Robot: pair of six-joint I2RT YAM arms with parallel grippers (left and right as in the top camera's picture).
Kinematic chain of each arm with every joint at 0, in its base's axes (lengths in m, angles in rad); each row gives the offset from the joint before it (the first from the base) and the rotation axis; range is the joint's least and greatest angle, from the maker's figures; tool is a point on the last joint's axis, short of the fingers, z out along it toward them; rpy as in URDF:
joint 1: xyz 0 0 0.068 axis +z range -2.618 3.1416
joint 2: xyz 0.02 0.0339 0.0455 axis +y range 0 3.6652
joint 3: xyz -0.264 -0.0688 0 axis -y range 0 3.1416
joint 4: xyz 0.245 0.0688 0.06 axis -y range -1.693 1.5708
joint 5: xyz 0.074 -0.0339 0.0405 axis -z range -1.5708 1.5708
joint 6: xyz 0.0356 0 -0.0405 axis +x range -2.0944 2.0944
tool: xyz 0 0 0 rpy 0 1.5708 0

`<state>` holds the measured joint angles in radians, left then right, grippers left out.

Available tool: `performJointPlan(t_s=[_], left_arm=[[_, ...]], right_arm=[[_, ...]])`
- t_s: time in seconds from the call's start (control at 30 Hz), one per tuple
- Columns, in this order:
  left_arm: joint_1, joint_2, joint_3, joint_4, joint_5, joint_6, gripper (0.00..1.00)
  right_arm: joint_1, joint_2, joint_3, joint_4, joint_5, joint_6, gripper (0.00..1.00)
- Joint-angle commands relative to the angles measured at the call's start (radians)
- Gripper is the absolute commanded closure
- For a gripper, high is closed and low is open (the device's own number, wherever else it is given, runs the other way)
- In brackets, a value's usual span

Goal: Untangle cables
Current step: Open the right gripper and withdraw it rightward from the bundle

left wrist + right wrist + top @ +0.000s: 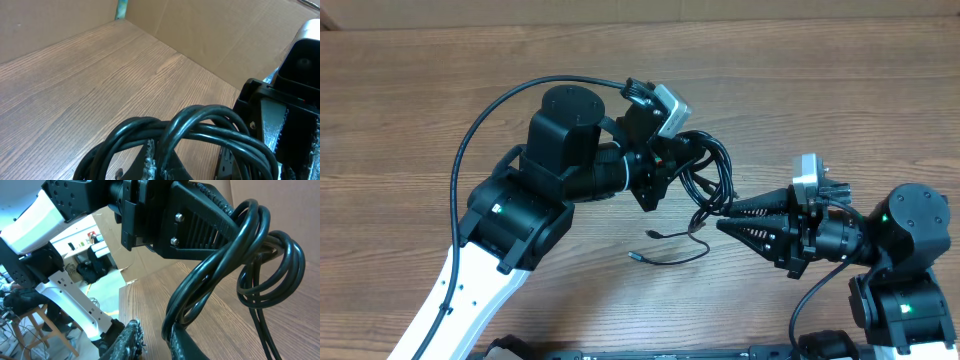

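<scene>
A: Cables (200, 115), where?
B: One bunch, lifted off the table (420, 100). Left gripper (665, 175) is clamped on it. Two plug ends (640, 256) dangle above the wood below

A: Right gripper (725, 217)?
B: Nearly closed at the bunch's right edge, nothing between its fingers. Not pinching yet

A: The pull?
B: Slow, away from the left gripper, along one strand's own run, left grip firm. If the loops tighten, ease off and pick a looser strand
</scene>
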<state>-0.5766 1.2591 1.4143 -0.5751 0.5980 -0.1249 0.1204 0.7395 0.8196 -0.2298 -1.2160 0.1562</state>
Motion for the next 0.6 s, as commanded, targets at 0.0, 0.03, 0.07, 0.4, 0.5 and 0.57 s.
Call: performJointPlan(t_s=[0.0,0.03,0.07,0.4,0.5,0.57], left_arm=[[-0.006,-0.004,0.009,0.011,-0.021,-0.019,0.96],[-0.006,-0.004,0.009,0.011,-0.049,-0.041,0.96],[-0.006,-0.004,0.009,0.011,-0.074,-0.066,0.96],[-0.006,-0.004,0.009,0.011,-0.3,-0.277,0.96],[-0.006,-0.004,0.009,0.011,-0.334,-0.296,0.96],[-0.006,-0.004,0.009,0.012,-0.347,-0.299,0.96]], right_arm=[[0.004,-0.006,0.019,-0.001,-0.017,0.0,0.82],[0.004,-0.006,0.019,-0.002,-0.017,0.0,0.82],[0.004,-0.006,0.019,-0.002,-0.017,0.0,0.82],[0.004,-0.006,0.019,-0.028,-0.021,0.003,0.85],[0.004,-0.006,0.019,-0.039,-0.021,0.003,0.85],[0.004,-0.006,0.019,-0.045,-0.021,0.003,0.85]])
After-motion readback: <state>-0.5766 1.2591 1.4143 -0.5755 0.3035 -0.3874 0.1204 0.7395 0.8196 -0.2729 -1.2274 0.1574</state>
